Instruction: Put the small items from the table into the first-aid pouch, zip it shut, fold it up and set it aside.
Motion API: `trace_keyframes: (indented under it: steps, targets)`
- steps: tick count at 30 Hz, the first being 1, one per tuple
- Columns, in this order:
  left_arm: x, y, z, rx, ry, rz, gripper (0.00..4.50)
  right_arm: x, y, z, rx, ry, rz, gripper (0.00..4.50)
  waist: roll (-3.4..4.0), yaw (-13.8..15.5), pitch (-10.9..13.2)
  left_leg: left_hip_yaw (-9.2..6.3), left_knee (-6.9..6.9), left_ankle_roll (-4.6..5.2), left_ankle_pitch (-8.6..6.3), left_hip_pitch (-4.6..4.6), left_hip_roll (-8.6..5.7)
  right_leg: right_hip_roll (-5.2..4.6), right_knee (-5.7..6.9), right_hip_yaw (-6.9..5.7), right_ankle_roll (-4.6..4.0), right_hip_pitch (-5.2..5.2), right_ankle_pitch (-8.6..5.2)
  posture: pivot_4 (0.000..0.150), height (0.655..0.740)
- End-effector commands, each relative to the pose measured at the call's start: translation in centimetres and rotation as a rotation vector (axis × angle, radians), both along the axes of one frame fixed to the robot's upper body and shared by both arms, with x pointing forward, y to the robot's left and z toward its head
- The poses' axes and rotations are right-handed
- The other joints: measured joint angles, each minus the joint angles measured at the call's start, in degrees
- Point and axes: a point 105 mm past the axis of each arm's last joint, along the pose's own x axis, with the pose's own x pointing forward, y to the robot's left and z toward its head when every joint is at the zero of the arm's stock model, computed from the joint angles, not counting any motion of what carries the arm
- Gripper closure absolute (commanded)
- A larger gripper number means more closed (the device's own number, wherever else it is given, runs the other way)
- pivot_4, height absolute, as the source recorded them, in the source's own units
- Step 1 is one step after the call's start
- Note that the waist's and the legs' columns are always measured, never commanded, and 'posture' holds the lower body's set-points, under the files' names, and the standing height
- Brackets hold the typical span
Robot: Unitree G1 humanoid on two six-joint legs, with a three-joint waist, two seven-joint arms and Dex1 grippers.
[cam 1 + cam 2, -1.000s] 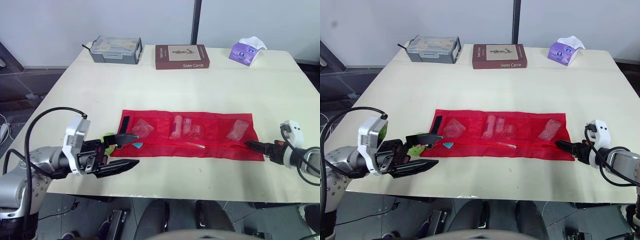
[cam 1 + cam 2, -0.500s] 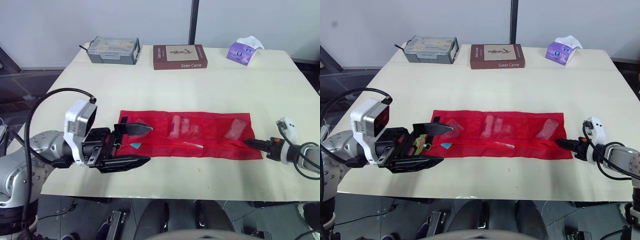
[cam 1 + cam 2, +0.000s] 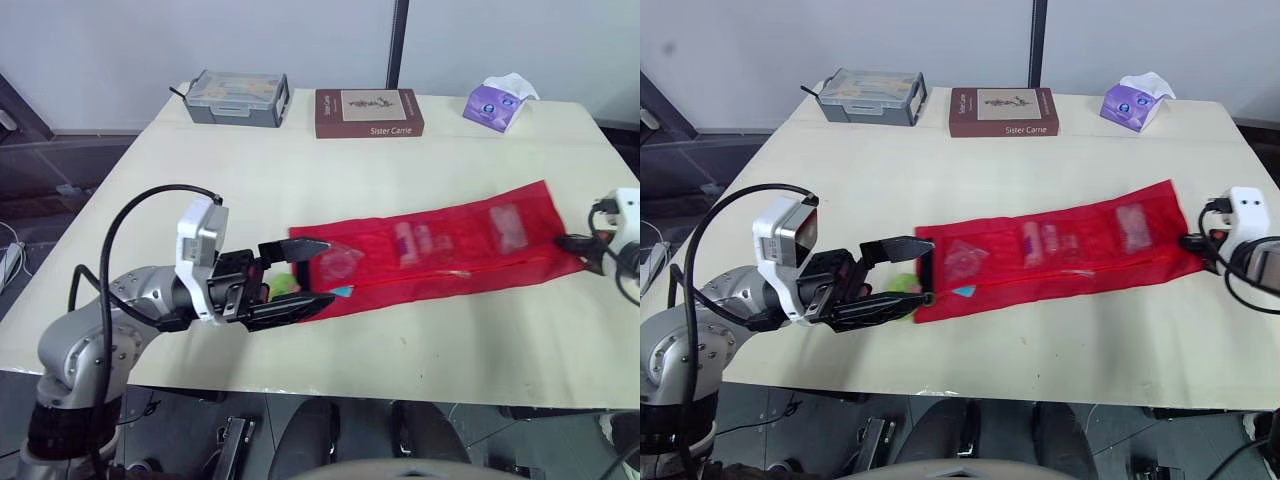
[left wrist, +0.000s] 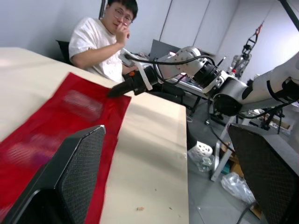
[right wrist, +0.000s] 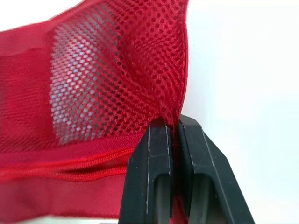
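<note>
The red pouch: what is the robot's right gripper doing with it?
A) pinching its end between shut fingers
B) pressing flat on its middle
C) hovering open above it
A: the right gripper has its two black fingers shut on the mesh end of the red pouch.

light: bright, even (overhead) | shadows: soft, faint | right wrist view: background washed white

One red pouch (image 3: 458, 252), one book (image 3: 368, 112), one grey case (image 3: 238, 98), one tissue box (image 3: 495, 105), one person (image 4: 96, 42).
</note>
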Motion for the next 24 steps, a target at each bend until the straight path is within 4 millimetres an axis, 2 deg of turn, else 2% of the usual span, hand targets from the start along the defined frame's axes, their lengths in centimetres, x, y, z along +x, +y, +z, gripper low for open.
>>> trace_keyframes:
  steps: [1,4,7,9,11,14,16,17,19,22,23,24]
  targets:
    - [0.0,-0.2,0.4,-0.001,-0.040,0.010,0.00,-0.3,-2.7,0.5,-0.070,0.010,-0.059,4.46,-0.01,-0.04,0.00,-0.03,-0.01,0.00,0.00,-0.01,0.00,0.01,0.00,-0.02,0.00,0.00,0.00,0.150,0.7400]
    - [0.1,0.5,0.1,0.002,-0.019,0.031,0.00,-1.3,-1.9,-0.7,-0.049,0.078,-0.028,4.46,0.01,-0.33,-0.01,-0.05,-0.05,0.00,0.00,0.00,0.07,0.08,0.01,-0.03,-0.01,0.00,0.00,0.150,0.7400]
    - [0.5,1.2,-0.8,0.028,0.016,0.070,0.00,-3.6,0.1,-2.0,0.017,0.150,0.019,4.46,0.01,-0.51,-0.01,-0.10,-0.08,0.00,0.00,0.00,0.12,0.11,0.05,-0.05,-0.01,-0.01,0.00,0.150,0.7400]
    - [0.6,1.8,-1.2,0.048,0.033,0.090,0.00,-4.8,1.2,-2.6,0.002,0.159,0.038,4.46,0.00,-0.51,-0.02,-0.14,-0.08,0.00,0.00,0.00,0.17,0.14,0.05,-0.09,-0.01,0.00,-0.01,0.150,0.7400]
    - [0.9,2.5,-1.6,0.057,0.064,0.106,0.00,-5.2,2.1,-2.7,0.020,0.119,0.031,4.46,0.00,-0.65,-0.01,-0.12,-0.08,0.00,0.00,0.03,0.18,0.15,0.05,-0.08,0.02,0.00,-0.02,0.150,0.7400]
    - [1.7,3.6,-1.5,0.063,0.095,0.138,0.00,-5.6,2.4,-1.4,-0.019,0.028,0.064,4.46,0.03,-0.82,0.00,-0.05,-0.07,-0.01,0.00,0.08,0.20,0.15,0.06,-0.04,0.23,0.00,-0.14,0.150,0.7400]
    - [2.8,4.7,-1.5,0.054,0.127,0.186,0.00,-6.2,2.8,0.0,-0.057,-0.031,0.128,3.75,0.05,-0.79,0.01,-0.05,-0.08,-0.01,0.00,0.09,0.19,0.14,0.06,-0.04,0.22,-0.01,-0.15,0.150,0.7400]
    - [3.4,5.4,-1.8,0.050,0.148,0.223,0.00,-6.5,3.6,1.0,-0.065,-0.085,0.181,3.49,0.07,-0.75,0.02,-0.06,-0.09,-0.02,0.00,0.09,0.19,0.14,0.07,-0.05,0.22,-0.01,-0.15,0.150,0.7400]
    - [4.4,6.8,-2.3,0.047,0.187,0.281,0.00,-7.5,5.2,2.6,-0.086,-0.166,0.284,2.63,0.09,-0.72,0.03,-0.06,-0.09,-0.02,0.00,0.07,0.19,0.14,0.06,-0.05,0.23,-0.01,-0.15,0.150,0.7400]
    - [5.8,8.1,-3.0,0.054,0.236,0.361,0.00,-9.5,7.9,5.2,-0.101,-0.281,0.446,0.96,0.06,-0.73,0.06,-0.08,-0.12,-0.02,0.00,0.08,0.20,0.14,0.06,-0.07,0.24,-0.01,-0.15,0.150,0.7400]
    - [6.5,8.4,-3.1,0.059,0.236,0.397,0.00,-10.1,9.0,6.4,-0.122,-0.333,0.513,0.28,0.02,-0.72,0.07,-0.08,-0.11,-0.02,0.00,0.07,0.21,0.14,0.06,-0.07,0.25,-0.01,-0.16,0.150,0.7400]
    - [7.1,8.6,-3.1,0.059,0.241,0.424,0.00,-10.5,9.9,7.5,-0.131,-0.375,0.566,0.12,-0.02,-0.76,0.08,-0.07,-0.11,-0.02,0.00,0.10,0.21,0.13,0.05,-0.07,0.25,0.00,-0.16,0.150,0.7400]
